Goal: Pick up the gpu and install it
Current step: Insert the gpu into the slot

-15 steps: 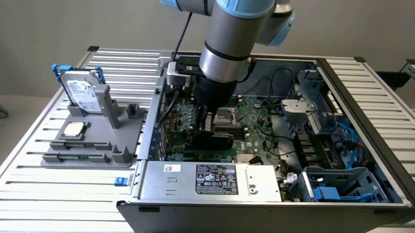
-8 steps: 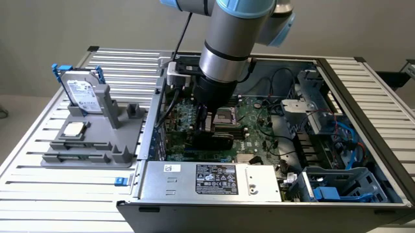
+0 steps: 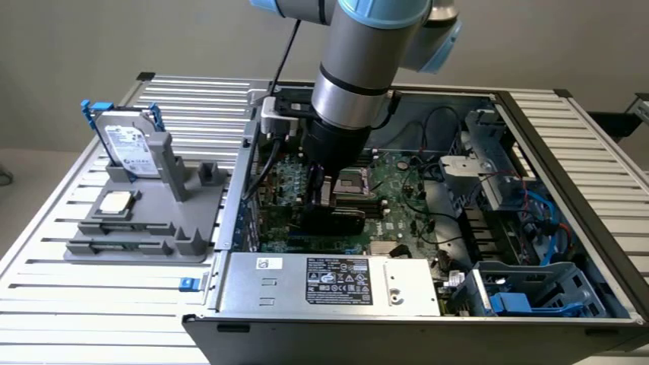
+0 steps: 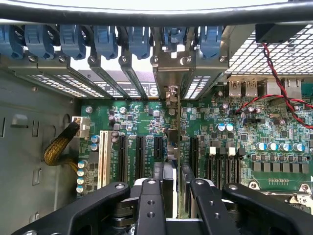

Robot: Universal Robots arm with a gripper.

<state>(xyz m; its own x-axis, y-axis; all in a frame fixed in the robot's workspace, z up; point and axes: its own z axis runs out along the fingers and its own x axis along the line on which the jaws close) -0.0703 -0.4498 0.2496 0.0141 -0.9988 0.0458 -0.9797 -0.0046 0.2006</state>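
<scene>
**GPU held edge-on over the motherboard slots**

We have the gripper closed narrow on the gpu, its fingers pinching the card from both faces. In the wrist view the card runs edge-on up the middle of the frame, from between the fingers toward the silver bracket end near the rear slot openings. In the exterior view the gripper sits low in the centre of the frame, inside the open case, with the card's black face standing upright just above the motherboard.

Around it we see black expansion slots on either side of the card and a row of blue retainer clips across the upper part of the wrist view. We cannot tell whether the card's edge is already in a slot.

We judge the main risk to be misalignment: if the card is slightly tilted or offset, pressing down could jam its edge on the slot wall or catch the bracket on the rear frame. A thin pinch could also let the card slip.
</scene>
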